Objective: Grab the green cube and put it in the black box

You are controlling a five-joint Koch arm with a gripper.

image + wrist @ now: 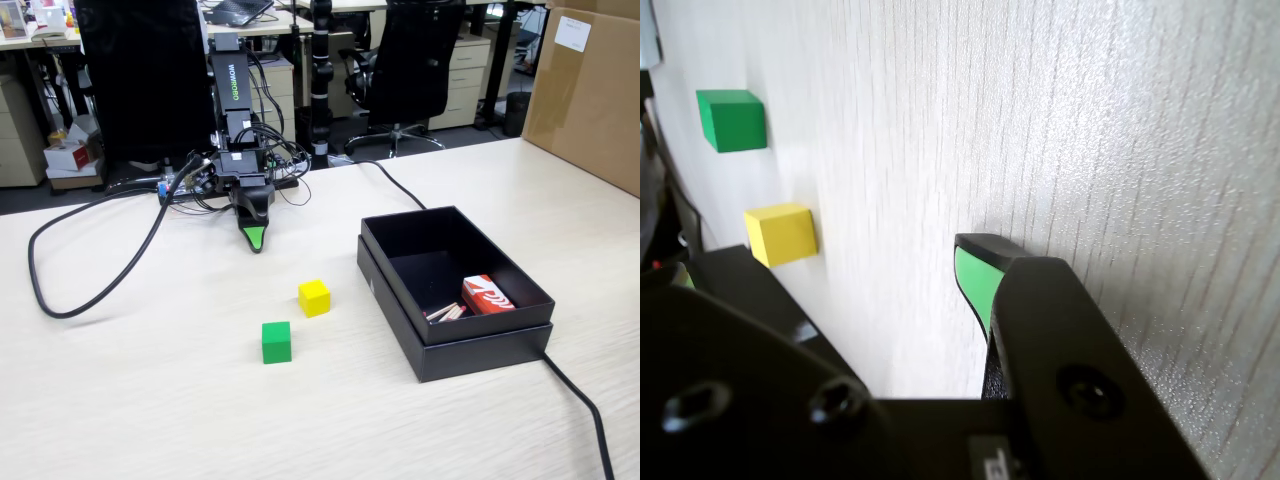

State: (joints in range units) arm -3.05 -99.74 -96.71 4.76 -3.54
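While the gripper [256,240] is hanging tip-down near the worktop [150,400], jaw gap unreadable, the green cube [276,342] is sitting beside the yellow cube [314,297], left of the black box [470,352].

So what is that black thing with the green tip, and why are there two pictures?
That is a small robot arm; its green-tipped end is the gripper, for grabbing. One picture comes from a camera standing beside the table. The other rides on the arm, so the gripper looks huge. On the table lie a green cube and a yellow cube, apart from each other. The black box holds a small red packet. The gripper holds nothing; whether it is open I cannot tell.
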